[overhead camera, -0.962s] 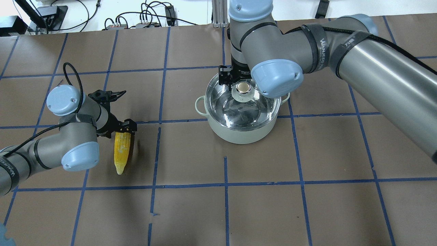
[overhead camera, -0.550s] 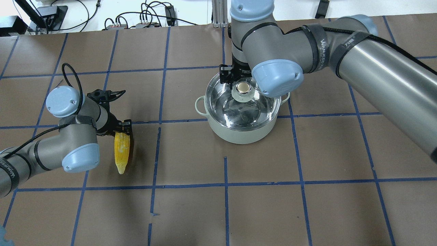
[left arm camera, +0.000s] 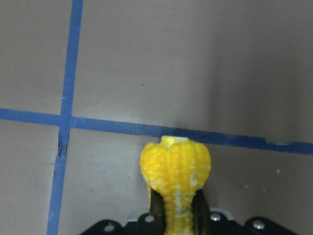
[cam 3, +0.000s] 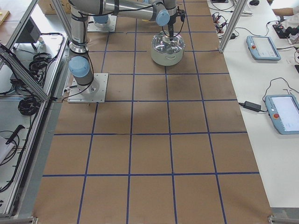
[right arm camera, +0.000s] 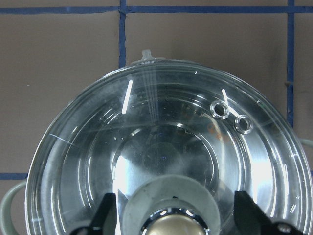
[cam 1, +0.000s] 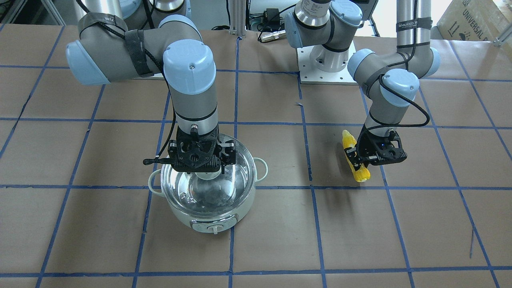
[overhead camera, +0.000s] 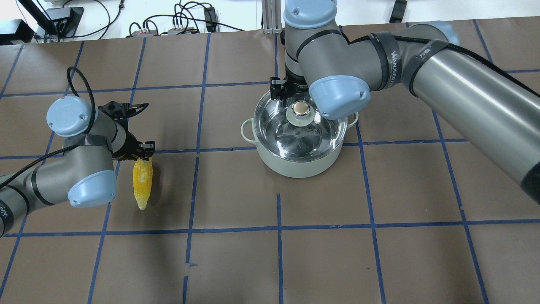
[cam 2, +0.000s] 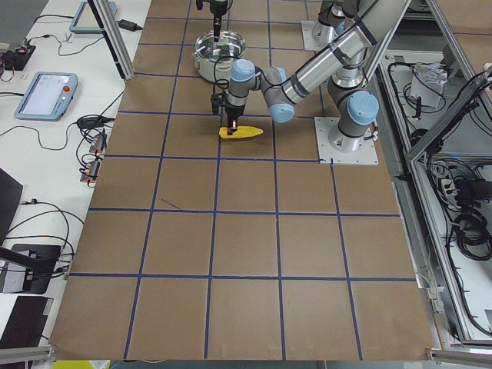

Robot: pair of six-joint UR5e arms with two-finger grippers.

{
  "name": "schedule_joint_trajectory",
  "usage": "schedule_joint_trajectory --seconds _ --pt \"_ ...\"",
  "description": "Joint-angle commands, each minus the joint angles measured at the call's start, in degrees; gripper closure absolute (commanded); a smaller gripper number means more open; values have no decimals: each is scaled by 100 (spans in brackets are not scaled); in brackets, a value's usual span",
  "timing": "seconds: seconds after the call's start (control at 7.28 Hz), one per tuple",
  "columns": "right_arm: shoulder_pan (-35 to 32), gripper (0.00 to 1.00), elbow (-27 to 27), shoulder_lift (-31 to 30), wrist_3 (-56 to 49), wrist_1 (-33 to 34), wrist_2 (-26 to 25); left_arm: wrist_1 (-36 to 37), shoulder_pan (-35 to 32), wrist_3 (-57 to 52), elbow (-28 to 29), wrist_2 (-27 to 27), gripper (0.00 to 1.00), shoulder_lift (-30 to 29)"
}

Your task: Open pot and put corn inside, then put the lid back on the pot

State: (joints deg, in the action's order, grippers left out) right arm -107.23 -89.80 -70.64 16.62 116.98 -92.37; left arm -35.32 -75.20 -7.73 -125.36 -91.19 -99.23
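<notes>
The pale mint pot [overhead camera: 295, 165] stands at the table's middle with the clear glass lid [overhead camera: 314, 136] on it. My right gripper [overhead camera: 299, 101] is open, with its fingers [right arm camera: 108, 215] on either side of the lid's beige-topped knob [overhead camera: 299, 108] and not touching it. The pot's dial [cam 1: 215, 229] faces away from the robot. My left gripper [overhead camera: 141, 155] is shut on the thick end of the yellow corn [overhead camera: 141, 188], low over the table. The left wrist view shows the corn [left arm camera: 176, 166] between the fingers.
Brown paper with a blue tape grid covers the table [overhead camera: 278, 253]. Cables and boxes [overhead camera: 177, 25] lie beyond the far edge. The left arm's base plate [cam 1: 326, 66] sits at the robot's side.
My left arm has moved to the view's left, carrying the corn with it. My right gripper stays around the lid's knob.
</notes>
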Motion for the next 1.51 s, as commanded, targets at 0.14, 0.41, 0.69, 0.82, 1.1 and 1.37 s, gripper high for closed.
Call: schedule_joint_trajectory --seconds 0.14,0.41,0.69,0.82,1.1,1.37 --pt "0 17 -29 -11 -18 -9 -9 -1096 -91 262 361 -22 89 552" --pt "0 29 -38 -29 -123 -96 -9 -2341 -328 543 1185 -406 89 589" --pt "0 30 -64 -64 -132 -193 -9 -3493 -399 649 1994 -426 89 659" --pt "0 33 -81 -73 -141 -202 -9 -3951 -408 693 2276 -426 89 720" --pt "0 48 -73 -73 -141 -202 0 -3956 -347 685 2463 -357 89 642" --pt "0 58 -47 -73 -132 -263 0 -4095 -477 694 2709 -356 89 693"
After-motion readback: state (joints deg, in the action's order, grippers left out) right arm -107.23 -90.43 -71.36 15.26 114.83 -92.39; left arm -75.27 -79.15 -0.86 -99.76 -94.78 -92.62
